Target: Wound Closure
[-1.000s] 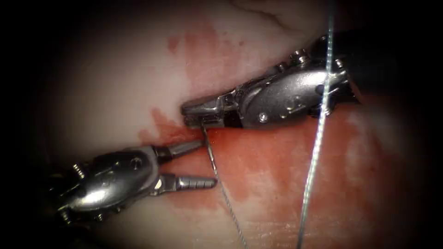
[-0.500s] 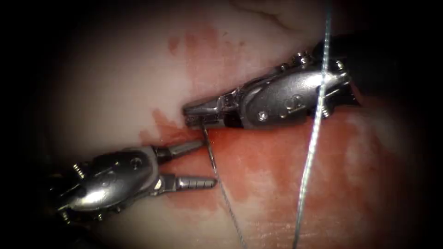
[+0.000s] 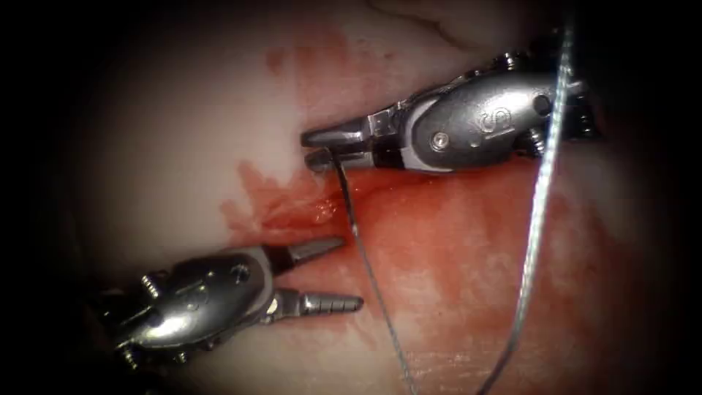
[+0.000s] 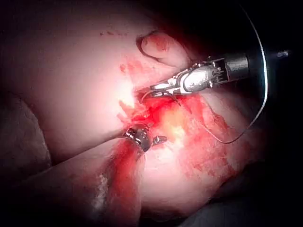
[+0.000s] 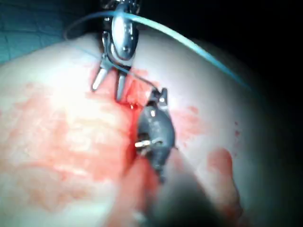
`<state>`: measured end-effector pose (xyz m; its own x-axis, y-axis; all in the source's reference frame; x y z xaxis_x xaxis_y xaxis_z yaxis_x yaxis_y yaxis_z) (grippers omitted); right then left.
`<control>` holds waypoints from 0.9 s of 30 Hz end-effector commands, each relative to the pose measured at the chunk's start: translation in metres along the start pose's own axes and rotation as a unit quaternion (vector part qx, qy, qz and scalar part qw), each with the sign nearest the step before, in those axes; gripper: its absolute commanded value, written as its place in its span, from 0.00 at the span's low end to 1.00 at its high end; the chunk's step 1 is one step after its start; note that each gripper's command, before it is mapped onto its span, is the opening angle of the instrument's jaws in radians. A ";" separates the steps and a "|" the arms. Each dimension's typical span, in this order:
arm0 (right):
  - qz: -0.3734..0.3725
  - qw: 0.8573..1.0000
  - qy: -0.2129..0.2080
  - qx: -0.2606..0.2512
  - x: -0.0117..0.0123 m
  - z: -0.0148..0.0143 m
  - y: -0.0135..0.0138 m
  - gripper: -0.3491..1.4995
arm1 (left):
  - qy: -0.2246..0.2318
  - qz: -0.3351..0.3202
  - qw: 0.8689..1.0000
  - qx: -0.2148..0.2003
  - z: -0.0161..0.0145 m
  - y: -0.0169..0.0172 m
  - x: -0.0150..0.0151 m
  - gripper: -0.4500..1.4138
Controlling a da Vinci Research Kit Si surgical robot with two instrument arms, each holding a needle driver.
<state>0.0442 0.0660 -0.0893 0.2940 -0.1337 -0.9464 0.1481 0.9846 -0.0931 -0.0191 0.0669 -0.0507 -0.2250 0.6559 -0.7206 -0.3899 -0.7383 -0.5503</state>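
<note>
- Endoscope view had the right gripper right of centre in the upper half of the frame, jaws closed on the needle part-way along its curve.
- From those jaws the needle hung down over the red fluid, its whole visible length free of the tissue.
- Thread ran on from the needle's lower end toward the bottom edge of the frame; a second strand crossed the right gripper's wrist at the upper right and swept down to the bottom edge.
- At the lower left the left gripper lay with jaws spread apart, holding nothing, over the red-stained tissue.
- Compared with a second earlier, the right gripper sat higher and the needle's end had come up from the cut.
- Left wrist view showed the right gripper above the wet cut, thread looping away from it.
</note>
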 end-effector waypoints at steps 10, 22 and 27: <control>0.081 0.997 0.002 -0.014 -0.0006 0.0004 0.0024 0.00 | -0.006 0.000 1.000 -0.002 0.0014 -0.0002 -0.0008 0.55; 0.040 0.999 0.005 -0.020 -0.0007 0.0018 0.0047 0.00 | -0.006 0.001 1.000 -0.004 0.0014 -0.0004 -0.0010 0.55; 0.059 0.998 0.001 -0.017 -0.0008 0.0018 0.0051 0.00 | -0.007 0.001 1.000 -0.004 0.0014 -0.0004 -0.0010 0.55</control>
<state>0.0456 0.0706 -0.0888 0.3108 -0.0106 -0.9504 0.0832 0.9964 0.0161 -0.0193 0.0664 -0.0496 -0.2386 0.6575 -0.7147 -0.3820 -0.7401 -0.5534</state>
